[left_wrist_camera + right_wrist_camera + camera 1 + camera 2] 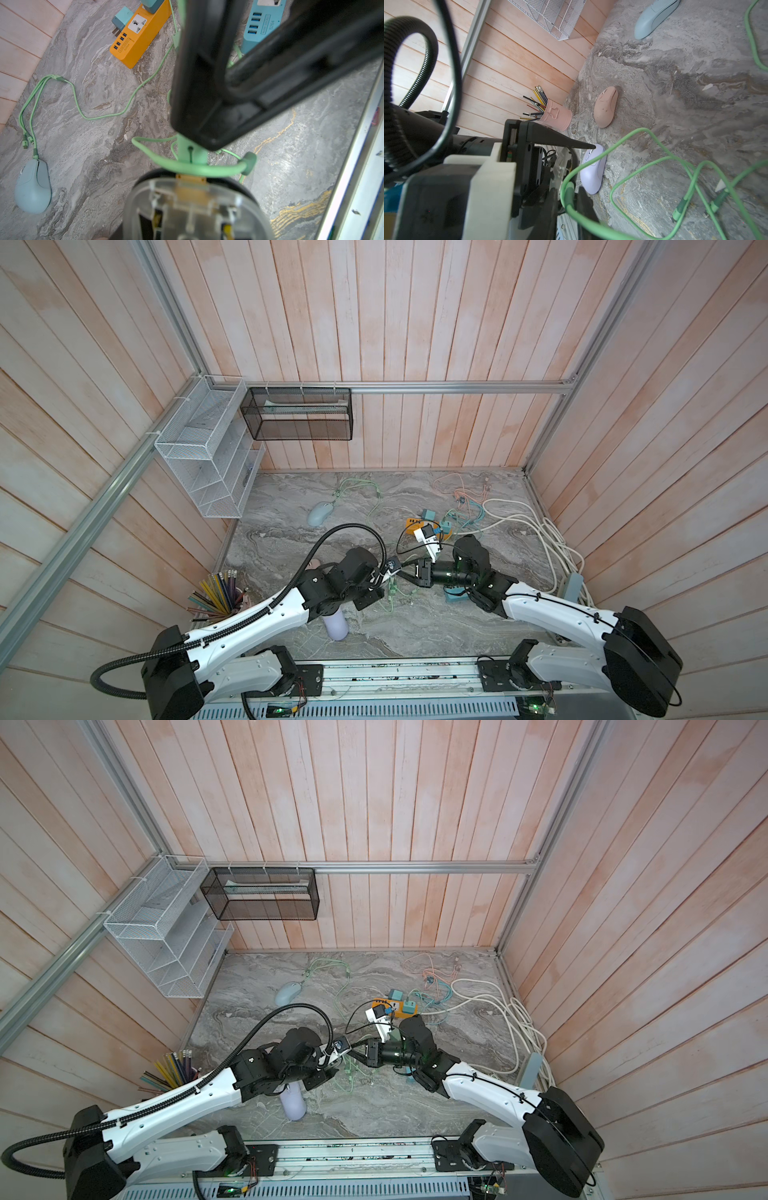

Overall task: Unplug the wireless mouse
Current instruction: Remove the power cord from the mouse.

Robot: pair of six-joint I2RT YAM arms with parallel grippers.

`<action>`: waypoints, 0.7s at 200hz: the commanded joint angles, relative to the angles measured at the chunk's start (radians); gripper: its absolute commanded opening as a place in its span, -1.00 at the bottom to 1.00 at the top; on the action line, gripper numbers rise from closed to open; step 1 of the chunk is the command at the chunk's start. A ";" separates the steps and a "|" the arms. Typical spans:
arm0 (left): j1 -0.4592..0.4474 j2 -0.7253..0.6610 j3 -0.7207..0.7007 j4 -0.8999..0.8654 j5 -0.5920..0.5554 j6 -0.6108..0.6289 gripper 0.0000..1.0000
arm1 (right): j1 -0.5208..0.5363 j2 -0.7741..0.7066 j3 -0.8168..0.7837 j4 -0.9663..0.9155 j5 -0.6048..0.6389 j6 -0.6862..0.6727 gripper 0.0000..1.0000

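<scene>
My left gripper (387, 572) is shut on the wireless mouse (193, 207), a see-through shell with a black rim, held above the middle of the marble table (415, 626). Its own fingers are hidden behind the shell in the left wrist view. A green plug (192, 153) sits in the mouse's front port, and its green cable (187, 167) loops just in front. My right gripper (569, 200) comes in from the right, its black fingers (207, 83) still part open at that green plug (569, 191). The two grippers meet tip to tip in both top views.
A pale blue mouse (320, 513) with a green cable lies at the back left. A pink mouse (606, 107) and a lilac mouse (336, 624) lie under the left arm. An orange power strip (419, 529), a blue strip (261, 25), a pencil cup (224, 597) and white cables (540, 539) surround the grippers.
</scene>
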 commanded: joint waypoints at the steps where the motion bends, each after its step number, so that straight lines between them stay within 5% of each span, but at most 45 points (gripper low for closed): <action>1: -0.003 0.003 0.018 0.023 0.023 0.004 0.08 | -0.002 -0.016 0.031 -0.012 0.037 -0.009 -0.62; 35: -0.004 0.004 0.018 0.020 0.026 0.005 0.08 | -0.008 -0.027 0.033 -0.030 0.065 -0.009 -1.00; 140: -0.004 0.049 -0.003 -0.007 -0.014 0.025 0.08 | -0.075 -0.275 0.044 -0.253 0.336 -0.065 -1.00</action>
